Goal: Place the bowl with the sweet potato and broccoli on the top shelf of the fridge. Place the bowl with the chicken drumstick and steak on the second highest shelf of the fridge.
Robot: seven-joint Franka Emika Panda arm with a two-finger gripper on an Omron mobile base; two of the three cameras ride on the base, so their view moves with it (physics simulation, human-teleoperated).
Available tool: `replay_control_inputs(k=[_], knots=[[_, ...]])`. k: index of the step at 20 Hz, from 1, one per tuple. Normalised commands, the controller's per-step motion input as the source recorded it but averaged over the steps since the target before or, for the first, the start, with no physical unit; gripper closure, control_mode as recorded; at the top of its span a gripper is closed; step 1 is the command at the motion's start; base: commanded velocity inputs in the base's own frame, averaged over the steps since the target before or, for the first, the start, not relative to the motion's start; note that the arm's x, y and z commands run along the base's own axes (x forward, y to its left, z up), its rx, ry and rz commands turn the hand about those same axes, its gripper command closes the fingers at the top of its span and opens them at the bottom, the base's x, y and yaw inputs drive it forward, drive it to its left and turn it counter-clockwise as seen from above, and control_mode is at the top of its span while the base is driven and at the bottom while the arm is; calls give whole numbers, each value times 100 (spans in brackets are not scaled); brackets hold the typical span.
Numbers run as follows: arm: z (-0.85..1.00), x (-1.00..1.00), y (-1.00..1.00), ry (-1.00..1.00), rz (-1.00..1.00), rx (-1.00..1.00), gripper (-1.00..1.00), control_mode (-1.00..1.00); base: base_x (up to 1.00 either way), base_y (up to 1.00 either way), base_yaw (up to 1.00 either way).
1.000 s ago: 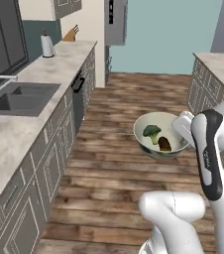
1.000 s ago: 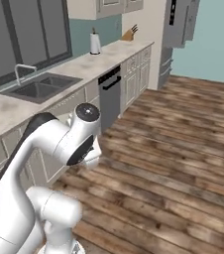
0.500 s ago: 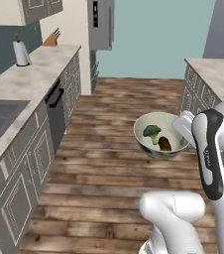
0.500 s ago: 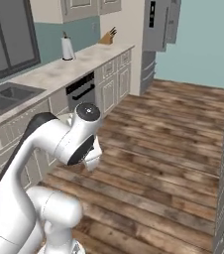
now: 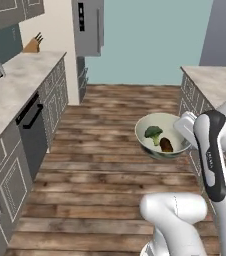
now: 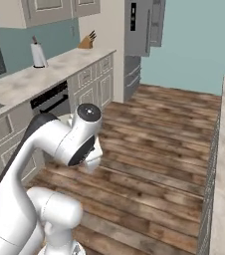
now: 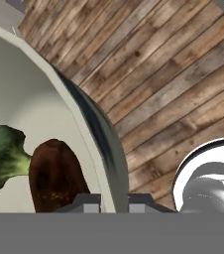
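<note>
Bowl, left base view: the bowl with sweet potato and broccoli (image 5: 161, 135) hangs above the wood floor (image 5: 95, 170), broccoli (image 5: 153, 133) beside sweet potato (image 5: 166, 145).
Arm, right base view: white arm (image 6: 59, 144) before the counter (image 6: 40, 74).
Gripper, hand view: gripper (image 7: 114, 202) clamped on the bowl's rim, one finger inside, one outside.

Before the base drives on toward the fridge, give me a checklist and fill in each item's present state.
1. Gripper shut on the rim of the bowl with sweet potato and broccoli: ok, one finger inside the wall and one outside.
2. Broccoli and sweet potato inside the bowl: ok, both lie on its bottom.
3. Bowl carried level: ok, no marked tilt in the left base view.
4. Wooden floor ahead free of obstacles: ok.
5. Fridge door open: cannot tell from here.
6. Top shelf free to take the bowl: cannot tell, the inside is hidden.
</note>
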Motion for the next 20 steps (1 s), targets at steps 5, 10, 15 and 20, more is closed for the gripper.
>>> replay_control_inputs(k=[5,10,15,20], knots=[[0,0,0,0,0,0,100,100,100,-50,-8],[0,0,0,0,0,0,100,100,100,-36,-9],[0,0,0,0,0,0,100,100,100,-26,-6],[0,0,0,0,0,0,100,100,100,-16,-8]])
